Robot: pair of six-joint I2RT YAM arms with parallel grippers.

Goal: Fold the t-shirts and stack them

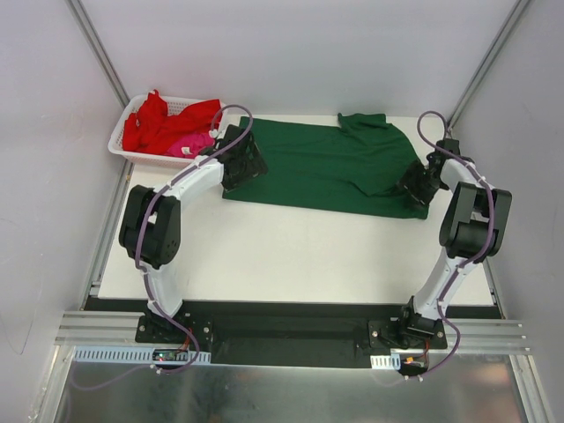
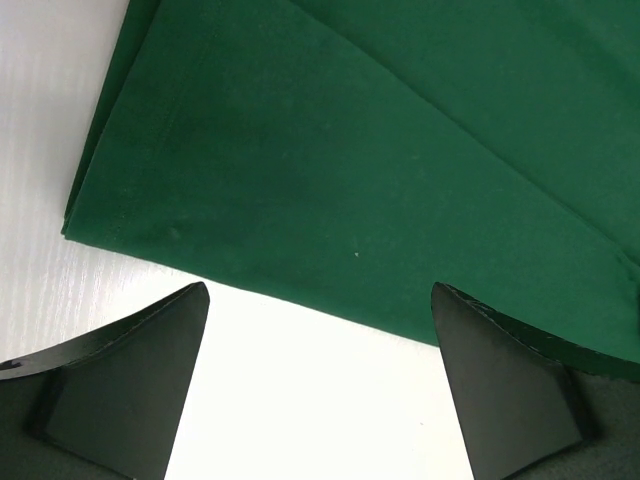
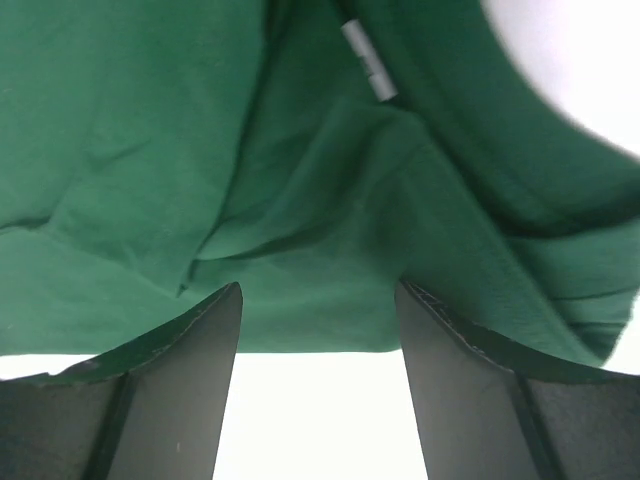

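**Left hand** (image 2: 320,300): fingers spread wide, holding nothing. You have it poised at the near left edge of the green shirt (image 2: 350,150), with the hem lying between the tips. Risk: that edge shows stacked layers, so a shallow close may pinch only the top one and let the fold open.

**Right hand** (image 3: 318,290): partly open and empty, at the rumpled collar end near the white label (image 3: 368,62). Risk: the wrinkles there could give you a bunched, uneven grip and skew the fold.

**Green shirt**: spread across the far half of the table (image 1: 291,256), collar to the right. Risk: lifting the two ends unevenly drags it askew.

**Basket** (image 1: 119,145), far left: red shirt (image 1: 154,123) and pink shirt (image 1: 189,143), both unfolded.
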